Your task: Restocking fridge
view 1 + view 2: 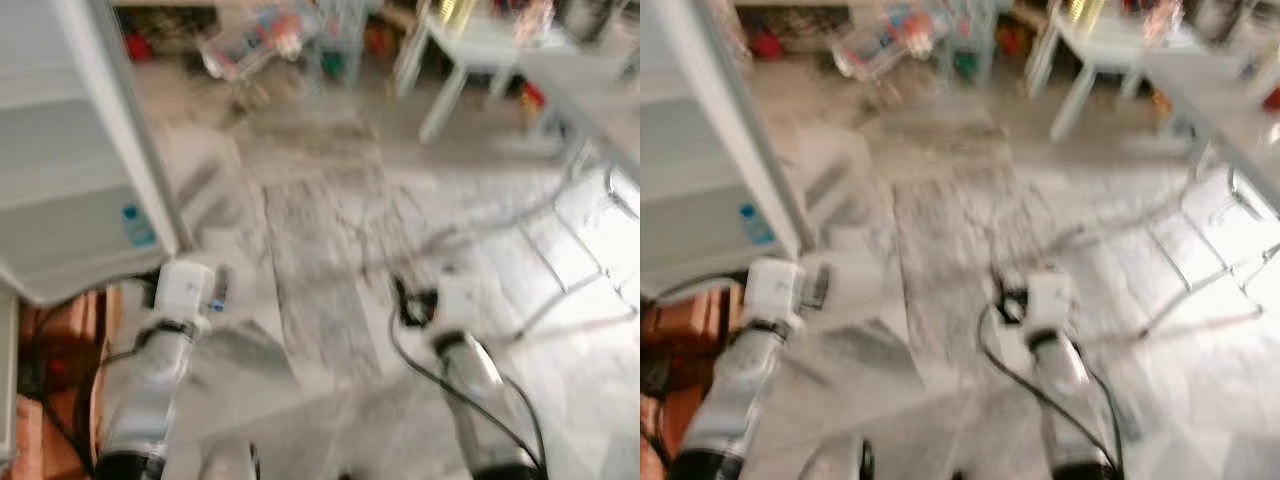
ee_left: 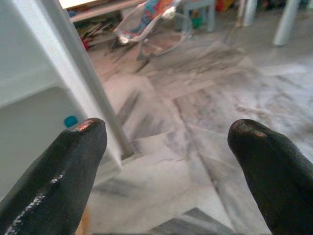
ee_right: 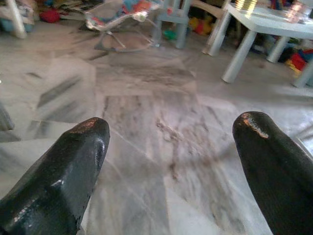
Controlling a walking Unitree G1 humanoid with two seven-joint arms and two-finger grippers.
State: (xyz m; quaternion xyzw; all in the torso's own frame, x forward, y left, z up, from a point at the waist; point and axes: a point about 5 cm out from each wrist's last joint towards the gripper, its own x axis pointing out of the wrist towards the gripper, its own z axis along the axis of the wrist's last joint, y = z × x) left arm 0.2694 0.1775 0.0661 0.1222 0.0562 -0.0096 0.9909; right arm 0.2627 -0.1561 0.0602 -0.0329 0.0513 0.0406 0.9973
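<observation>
White fridge door (image 1: 70,190), open

Floor (image 1: 330,300): pale marble tiles with grey and brown veining, glossy; bright light patch at the right side. Head views are motion-blurred. White table (image 3: 264,22) with straight legs stands at the far right, coloured toys (image 3: 298,61) under it. A baby bouncer (image 3: 117,19) with patterned fabric sits on the floor at the far end, beside a pale blue stool (image 3: 171,19). Thin wire-framed chair legs (image 1: 1200,260) at the right. Brick-red surface (image 1: 60,330) at the near left, dark cables across it.

open marble floor (image 1: 330,250) ahead, fridge door (image 1: 70,150) left
</observation>
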